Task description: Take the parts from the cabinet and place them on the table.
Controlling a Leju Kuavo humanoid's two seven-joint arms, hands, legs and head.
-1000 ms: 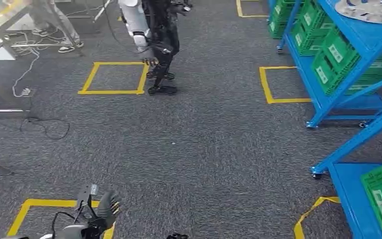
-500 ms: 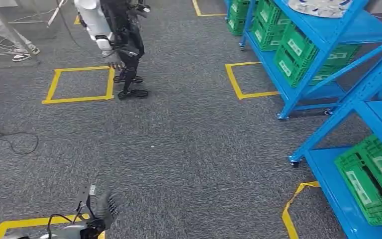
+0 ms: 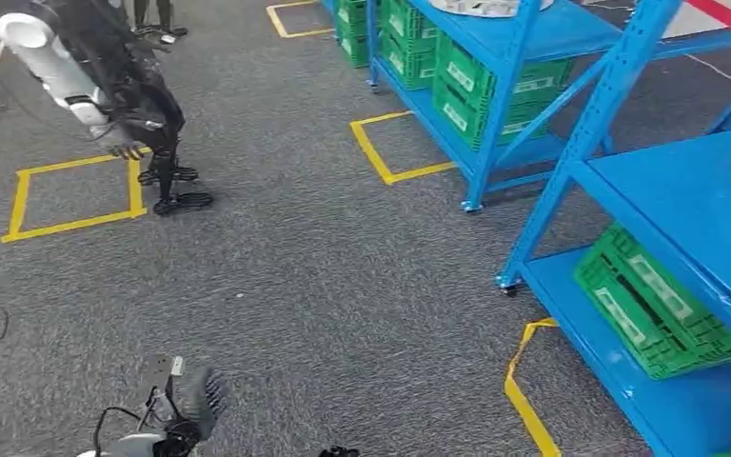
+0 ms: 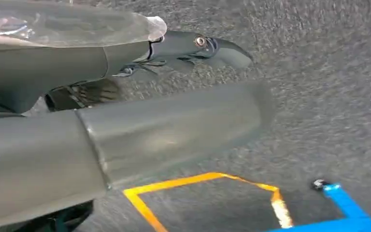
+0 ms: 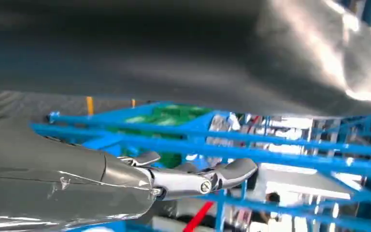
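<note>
Down at 7 o'clock in the head view, the left hand (image 3: 193,407) hangs over grey carpet (image 3: 324,286), its dark fingers spread and holding nothing; the left wrist view shows the same hand (image 4: 174,96) with fingers apart above the carpet and a yellow tape corner (image 4: 198,181). The right hand (image 5: 193,181) appears in the right wrist view with its fingers loosely extended in front of blue rack bars, empty; at the 4 o'clock edge of the head view only a sliver of that arm is visible.

A blue shelving rack (image 3: 666,200), the cabinet, stands at 3 o'clock, with a green crate (image 3: 652,305) on its lower shelf. What the crate contains cannot be made out. A second blue rack (image 3: 495,57) at 1 o'clock carries more green crates (image 3: 476,81) and a pale round part (image 3: 485,6) on top.

At 10 o'clock another humanoid robot (image 3: 105,86) stands beside a yellow taped square (image 3: 74,195). More yellow tape (image 3: 523,390) lies at 5 o'clock.
</note>
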